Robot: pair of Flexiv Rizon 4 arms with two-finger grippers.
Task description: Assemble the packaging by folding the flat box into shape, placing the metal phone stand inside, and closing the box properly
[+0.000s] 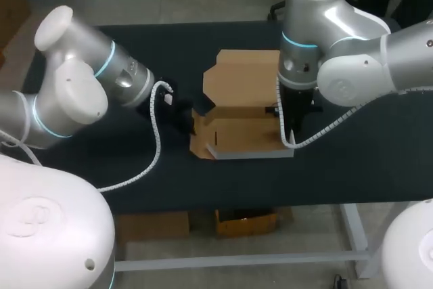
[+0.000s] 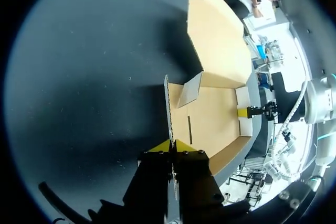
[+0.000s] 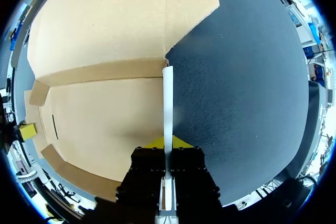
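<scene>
Cardboard box (image 1: 245, 109) half-folded on the dark table (image 1: 365, 160).
The left gripper (image 2: 172, 144) pinches its left side wall (image 2: 167, 111), the right gripper (image 3: 168, 141) its right side wall (image 3: 167, 98); the lid flap (image 1: 243, 76) lies open behind.

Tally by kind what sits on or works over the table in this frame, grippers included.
cardboard box: 1, partly folded, lid open
grippers: 2, left gripper and right gripper, each shut on a side wall of the box
metal phone stand: 0 in view
Total: 3
</scene>
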